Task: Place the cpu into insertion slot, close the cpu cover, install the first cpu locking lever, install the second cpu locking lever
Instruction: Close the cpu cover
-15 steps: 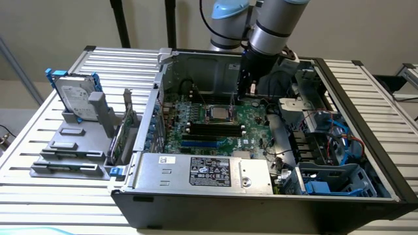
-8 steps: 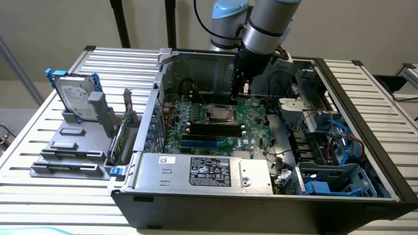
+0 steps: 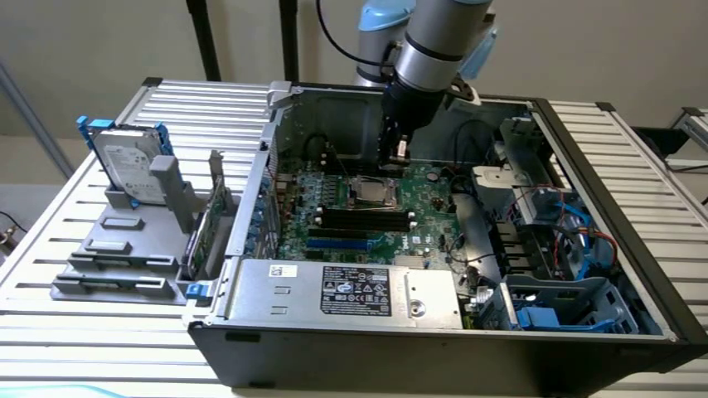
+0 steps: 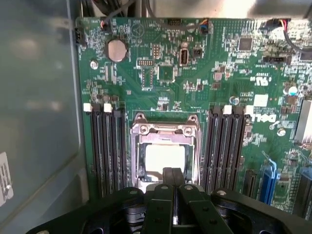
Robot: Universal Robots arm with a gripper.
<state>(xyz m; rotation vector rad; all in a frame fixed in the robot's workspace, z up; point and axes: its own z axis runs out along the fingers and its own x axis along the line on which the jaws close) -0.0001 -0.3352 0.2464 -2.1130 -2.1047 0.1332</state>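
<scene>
The cpu point(image 4: 165, 157), a pale square chip, lies in the insertion slot point(image 4: 141, 168) on the green motherboard point(image 4: 195, 73). The silvery cpu cover point(image 4: 165, 130) frames the chip and looks to lie flat over it. My gripper point(image 4: 173, 173) hangs just above the near edge of the socket, its two dark fingers point(image 4: 167, 179) pressed together with nothing between them. In the exterior view the gripper point(image 3: 395, 156) points down inside the open computer case, a little behind the socket point(image 3: 374, 192). I cannot make out the locking levers.
Long black memory slots point(image 4: 105, 146) flank the socket on both sides. A grey labelled power supply box point(image 3: 343, 288) sits at the case front. Cables and a blue drive cage point(image 3: 564, 307) crowd the exterior view's right. A hard drive point(image 3: 128, 162) stands outside at the left.
</scene>
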